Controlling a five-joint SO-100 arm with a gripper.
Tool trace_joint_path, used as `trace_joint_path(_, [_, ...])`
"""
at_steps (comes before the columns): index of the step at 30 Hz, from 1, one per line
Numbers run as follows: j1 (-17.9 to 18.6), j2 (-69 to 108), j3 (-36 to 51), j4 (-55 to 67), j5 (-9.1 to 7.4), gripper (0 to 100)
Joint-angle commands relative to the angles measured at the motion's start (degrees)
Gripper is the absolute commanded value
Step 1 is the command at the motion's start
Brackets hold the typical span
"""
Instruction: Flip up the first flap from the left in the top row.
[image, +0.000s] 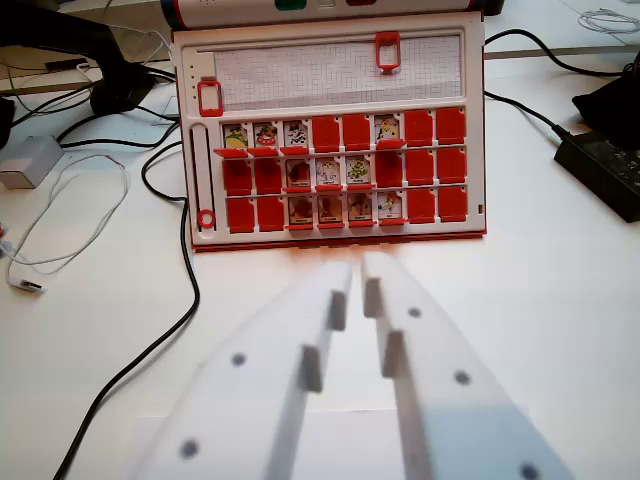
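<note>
A white counter (560, 290) strewn with black cables (150, 350) is carrying a red flap board (330, 130), standing ahead of the jaws. The white gripper (358, 270) is hovering before its lower edge, jaws nearly together and holding nothing. The top row's leftmost flap (236, 136) is sitting ahead and left, showing a picture.

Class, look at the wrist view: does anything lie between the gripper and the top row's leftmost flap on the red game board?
Nothing visible does. Bare white table lies between the gripper and the game board; the flap stands unobstructed.
</note>
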Motion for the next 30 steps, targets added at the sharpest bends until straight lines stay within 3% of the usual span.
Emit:
trace_joint_path(1, [0.26, -0.18, -0.35, -1.85, -0.18, 1])
trace_joint_path(30, [0.18, -0.18, 0.35, -2.46, 0.18, 1])
